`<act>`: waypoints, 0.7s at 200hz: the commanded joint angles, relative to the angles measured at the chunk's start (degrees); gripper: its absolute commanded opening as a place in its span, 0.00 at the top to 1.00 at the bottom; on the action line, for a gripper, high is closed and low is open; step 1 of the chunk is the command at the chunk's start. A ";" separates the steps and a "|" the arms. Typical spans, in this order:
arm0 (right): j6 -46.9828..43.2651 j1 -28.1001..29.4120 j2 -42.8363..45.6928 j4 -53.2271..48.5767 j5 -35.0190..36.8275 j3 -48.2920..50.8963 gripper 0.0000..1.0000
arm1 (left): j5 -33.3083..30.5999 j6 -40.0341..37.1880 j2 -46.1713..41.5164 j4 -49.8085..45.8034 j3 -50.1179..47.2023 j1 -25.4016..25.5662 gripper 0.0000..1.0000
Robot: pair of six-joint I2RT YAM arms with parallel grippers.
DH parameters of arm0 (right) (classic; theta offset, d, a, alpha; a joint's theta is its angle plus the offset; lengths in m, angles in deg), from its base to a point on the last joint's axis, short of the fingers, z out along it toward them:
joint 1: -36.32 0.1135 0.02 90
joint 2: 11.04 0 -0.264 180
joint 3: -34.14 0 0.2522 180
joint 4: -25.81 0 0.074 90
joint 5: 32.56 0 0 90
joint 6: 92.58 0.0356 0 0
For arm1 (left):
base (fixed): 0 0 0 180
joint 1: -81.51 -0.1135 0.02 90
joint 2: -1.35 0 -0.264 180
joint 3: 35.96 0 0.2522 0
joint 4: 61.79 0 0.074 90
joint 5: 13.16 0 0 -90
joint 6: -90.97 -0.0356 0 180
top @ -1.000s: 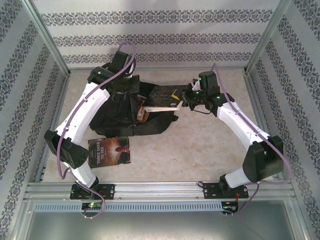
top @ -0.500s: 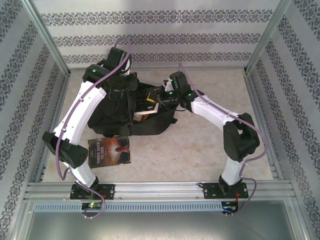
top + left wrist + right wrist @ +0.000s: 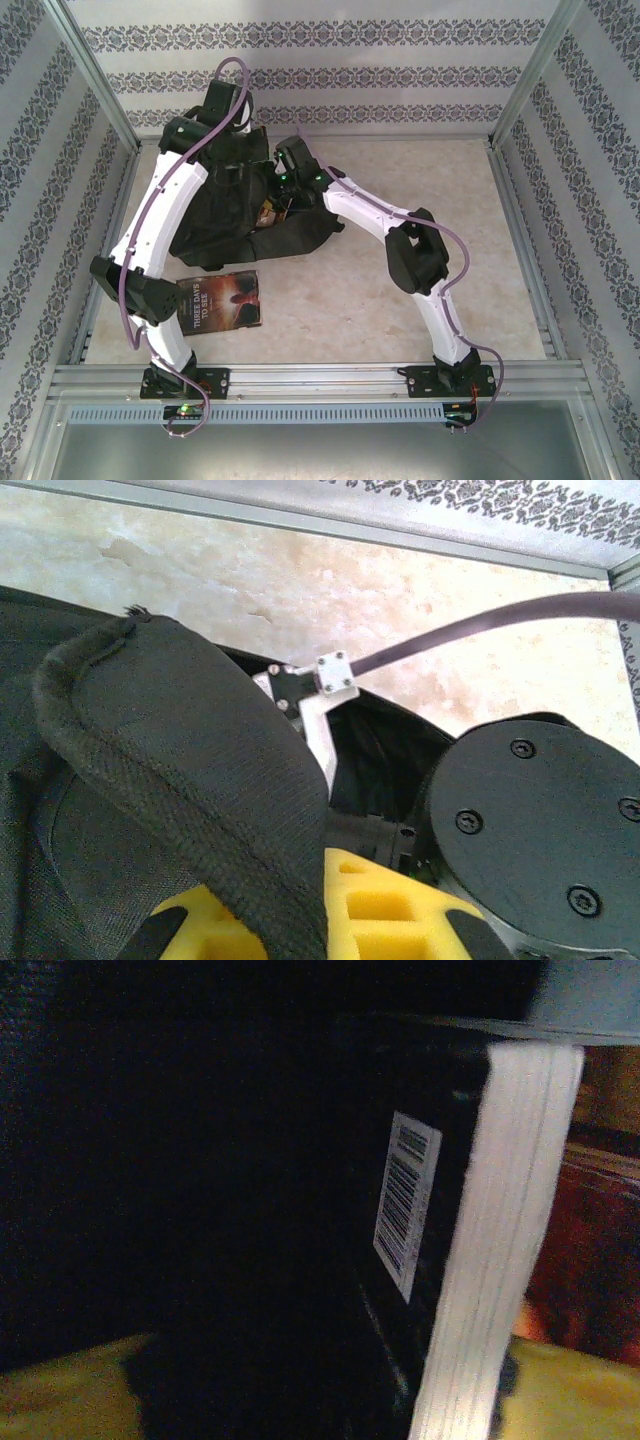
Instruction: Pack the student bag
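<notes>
My left gripper is clamped on the rim of the student bag; my right gripper, jaws apart, straddles a barcoded book inside it.

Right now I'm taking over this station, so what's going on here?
The left gripper is shut on the rim of the student bag, holding its mouth up. The right gripper is deep inside the bag with a barcoded book between its fingers; it is not gripping it. A second book lies on the table beside the bag, not yet packed.
</notes>
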 commanded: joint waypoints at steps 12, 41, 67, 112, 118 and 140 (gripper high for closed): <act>-11.29 -1.94 8.90 -9.02 5.45 0.87 0.07 | 2.78 3.20 -0.26 7.61 1.25 -2.39 1.00; -15.84 -3.87 15.32 -13.95 9.83 5.33 0.06 | 2.72 4.02 2.15 8.33 3.01 -3.18 1.00; -19.25 -5.08 23.95 -18.87 18.37 12.77 0.08 | 6.43 5.71 5.62 10.22 3.80 -3.02 1.00; -20.18 -10.16 42.00 -16.95 23.37 34.82 0.12 | 11.93 8.62 11.77 9.11 3.68 0.02 0.91; -21.66 -10.37 43.27 -17.25 22.64 36.06 0.12 | 13.38 9.73 12.08 9.05 3.55 0.24 0.85; -28.40 -10.10 46.55 -21.75 19.96 37.62 0.12 | 13.13 8.75 9.32 8.65 2.14 0.59 0.56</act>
